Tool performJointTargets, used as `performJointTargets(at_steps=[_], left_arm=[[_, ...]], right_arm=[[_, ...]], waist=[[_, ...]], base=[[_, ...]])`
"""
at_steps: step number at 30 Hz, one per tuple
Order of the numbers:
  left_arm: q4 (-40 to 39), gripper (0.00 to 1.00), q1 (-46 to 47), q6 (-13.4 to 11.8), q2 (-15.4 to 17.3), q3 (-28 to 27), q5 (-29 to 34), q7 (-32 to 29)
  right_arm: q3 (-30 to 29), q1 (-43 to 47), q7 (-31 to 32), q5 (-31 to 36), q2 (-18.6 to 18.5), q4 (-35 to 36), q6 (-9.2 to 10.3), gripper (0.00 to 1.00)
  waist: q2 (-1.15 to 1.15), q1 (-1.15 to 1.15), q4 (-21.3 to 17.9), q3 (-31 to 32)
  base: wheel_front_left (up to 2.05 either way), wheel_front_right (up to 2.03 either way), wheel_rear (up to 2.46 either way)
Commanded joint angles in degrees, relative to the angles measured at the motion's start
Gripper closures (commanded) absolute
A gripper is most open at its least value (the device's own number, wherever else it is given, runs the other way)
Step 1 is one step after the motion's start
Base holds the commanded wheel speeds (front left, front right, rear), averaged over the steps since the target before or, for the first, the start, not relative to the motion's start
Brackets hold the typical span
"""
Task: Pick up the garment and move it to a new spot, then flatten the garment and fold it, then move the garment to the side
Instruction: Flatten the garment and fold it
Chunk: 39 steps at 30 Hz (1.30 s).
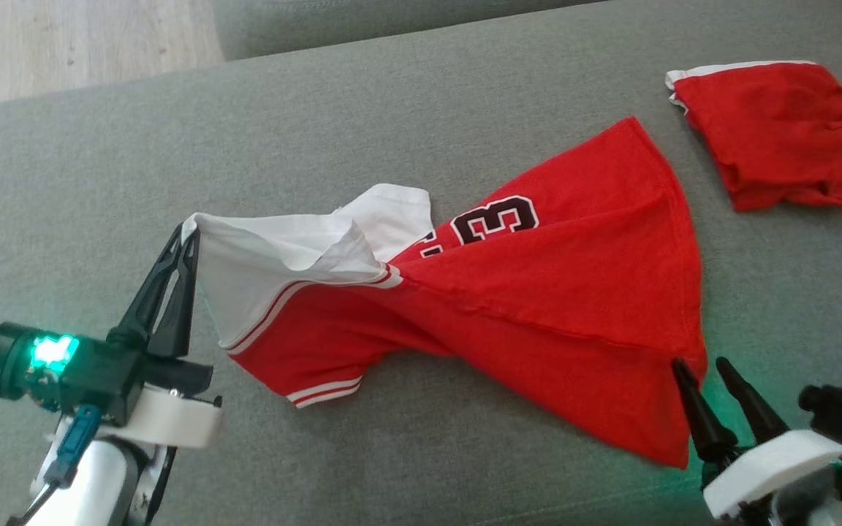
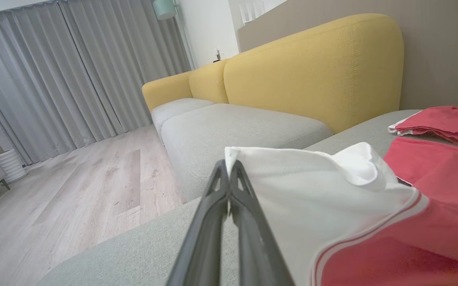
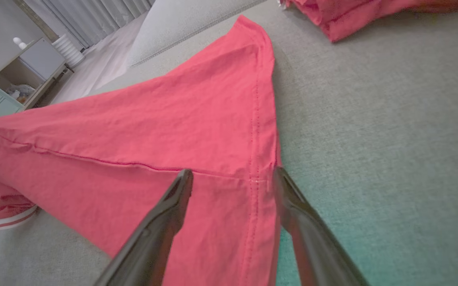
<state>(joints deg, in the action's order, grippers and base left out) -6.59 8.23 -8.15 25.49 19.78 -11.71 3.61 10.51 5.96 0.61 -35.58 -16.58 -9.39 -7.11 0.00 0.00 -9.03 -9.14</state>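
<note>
The left gripper (image 1: 187, 235), clenched on the white sleeve (image 1: 267, 256), holds that end of the garment (image 1: 538, 292) lifted off the grey cushion (image 1: 392, 109), while the right gripper (image 1: 699, 361), fingers spread and empty, straddles the red hem (image 3: 261, 174), apparently ready to pinch it and stretch the cloth flat.

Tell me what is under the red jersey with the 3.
The jersey lies spread on the grey sofa cushion, which shows all around it. Its white sleeve is lifted off the cushion, pinched in the shut left tool. Anything beneath the flat red part is covered.
</note>
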Motion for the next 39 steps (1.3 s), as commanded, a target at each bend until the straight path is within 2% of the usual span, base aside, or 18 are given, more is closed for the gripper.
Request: performJointTargets(at_steps=[1, 6, 14, 15, 17, 19, 20, 21, 30, 35, 39], left_arm=[[-2.1, 1.0, 3.3, -0.3, 2.0, -3.0, -0.2, 0.0], [-1.8, 1.0, 4.3, -0.2, 2.3, -3.1, -0.3, 0.0], [-1.8, 1.0, 4.6, -0.4, 2.4, -2.7, -0.4, -0.1], [-1.8, 1.0, 4.6, -0.4, 2.4, -2.7, -0.4, -0.1], [-1.8, 1.0, 4.6, -0.5, 2.4, -2.6, -0.4, -0.1], [-1.8, 1.0, 4.6, -0.6, 2.5, -2.5, -0.5, -0.1], [-1.9, 1.0, 4.6, -0.6, 2.5, -2.5, -0.5, -0.1], [-1.9, 1.0, 4.6, -0.6, 2.5, -2.5, -0.5, -0.1], [-1.8, 1.0, 4.7, -0.7, 2.7, -2.4, -0.8, 0.9], [-3.3, 1.0, 5.4, -0.2, 3.1, -3.0, -1.5, 2.5], [-4.9, 1.0, 6.8, 1.2, 4.6, -3.2, -1.9, 2.4]], right_arm=[[1.5, -1.4, -0.9, -0.8, -0.9, 0.4, -0.37, 0.0], [4.1, -5.1, -3.0, -4.9, -1.7, -5.0, -0.37, 0.0], [8.4, -8.6, -5.2, -8.5, -3.1, -8.8, -0.37, 0.0], [9.0, -8.9, -5.4, -8.9, -3.3, -9.2, -0.37, 0.09], [9.9, -9.2, -5.9, -9.8, -3.7, -9.8, -0.37, 0.49], [10.7, -9.5, -6.5, -10.7, -4.0, -10.2, -0.37, 0.73], [11.0, -9.6, -7.0, -11.1, -4.1, -10.4, -0.37, 0.93], [11.3, -9.6, -7.3, -11.5, -4.3, -10.7, -0.37, 1.0], [14.1, -10.3, -10.0, -13.0, -6.9, -11.0, -0.37, 1.0], [11.2, -9.9, -12.5, -12.7, -10.8, -7.8, -0.37, 1.0], [6.9, -10.4, -13.0, -11.1, -15.4, -2.5, -0.37, 1.0]], waist=[[0.0, 0.0, 0.3, -0.3], [0.0, 0.0, 1.4, -1.1], [0.0, 0.0, 2.5, -1.4], [0.0, 0.0, 2.6, -1.4], [0.0, 0.0, 2.8, -1.4], [0.0, 0.0, 2.9, -1.4], [0.0, 0.0, 3.0, -1.4], [0.0, 0.0, 3.0, -1.4], [0.0, 0.0, 3.1, -0.2], [0.0, 0.0, 2.6, 3.0], [0.0, 0.0, 1.9, 7.1]], base=[[0.0, 0.0, 0.0], [0.0, 0.0, 0.0], [0.0, 0.0, 0.0], [0.0, 0.0, 0.0], [0.0, 0.0, 0.0], [0.0, 0.0, 0.0], [0.0, 0.0, 0.0], [0.0, 0.0, 0.0], [0.0, 0.0, 0.0], [0.0, 0.0, 0.0], [0.0, 0.0, 0.0]])
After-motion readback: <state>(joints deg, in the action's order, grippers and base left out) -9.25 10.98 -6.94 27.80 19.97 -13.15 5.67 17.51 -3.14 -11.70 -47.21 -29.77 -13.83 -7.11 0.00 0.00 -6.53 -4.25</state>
